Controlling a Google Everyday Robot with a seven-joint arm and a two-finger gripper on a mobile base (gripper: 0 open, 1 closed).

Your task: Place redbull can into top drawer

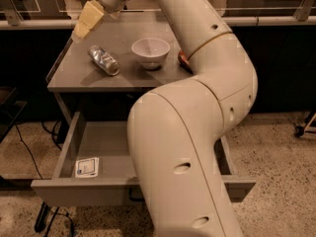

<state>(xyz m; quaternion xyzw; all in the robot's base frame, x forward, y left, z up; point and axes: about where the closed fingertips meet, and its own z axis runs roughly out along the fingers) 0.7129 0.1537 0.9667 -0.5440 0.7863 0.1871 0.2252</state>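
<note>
The redbull can [104,60] lies on its side on the table [74,77], left of a white bowl [150,52]; no marking on it is legible. The gripper [88,19] hovers over the table's left rear, above and just beyond the can; whether it is spread or closed cannot be told. The arm [197,132] covers most of an orange-red can [183,59] and the right half of the open top drawer [106,142], whose floor bears a white sticker [87,167] with unreadable print

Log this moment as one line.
tool: over table back-left | redbull can: lying on table, ungrasped | top drawer: open, can absent
</note>
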